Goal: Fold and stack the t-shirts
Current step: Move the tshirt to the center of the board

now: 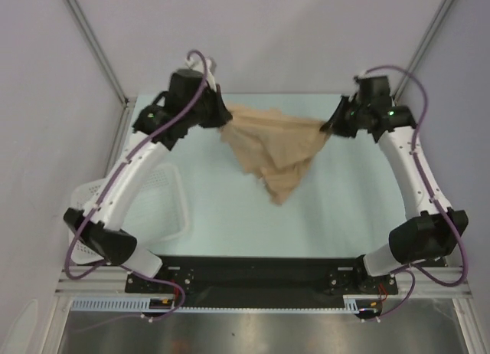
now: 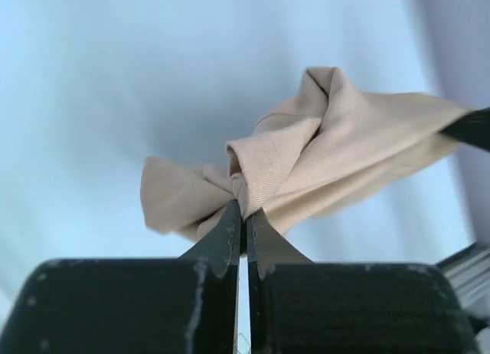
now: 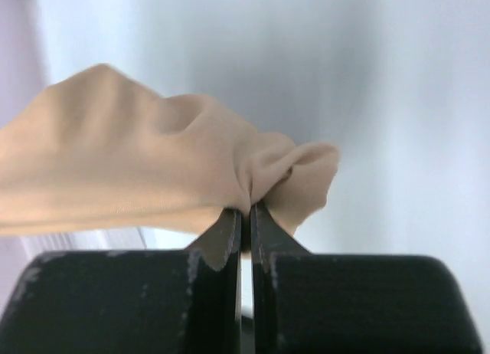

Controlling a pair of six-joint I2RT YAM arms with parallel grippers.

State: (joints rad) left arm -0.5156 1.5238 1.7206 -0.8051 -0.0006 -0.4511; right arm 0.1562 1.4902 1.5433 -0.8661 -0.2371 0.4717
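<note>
A plain tan t-shirt [image 1: 274,149] hangs bunched over the far half of the table, stretched between both arms with its lowest point sagging toward the middle. My left gripper [image 1: 225,118] is shut on the shirt's left end; in the left wrist view the cloth [image 2: 321,155] is pinched between the black fingertips at the gripper [image 2: 245,213]. My right gripper [image 1: 328,129] is shut on the shirt's right end; the right wrist view shows a fold of the t-shirt [image 3: 145,170] clamped at the gripper [image 3: 246,210].
A white plastic lattice basket [image 1: 170,204] stands at the left of the pale table [image 1: 337,208], partly under my left arm. Grey walls and metal frame posts bound the far side.
</note>
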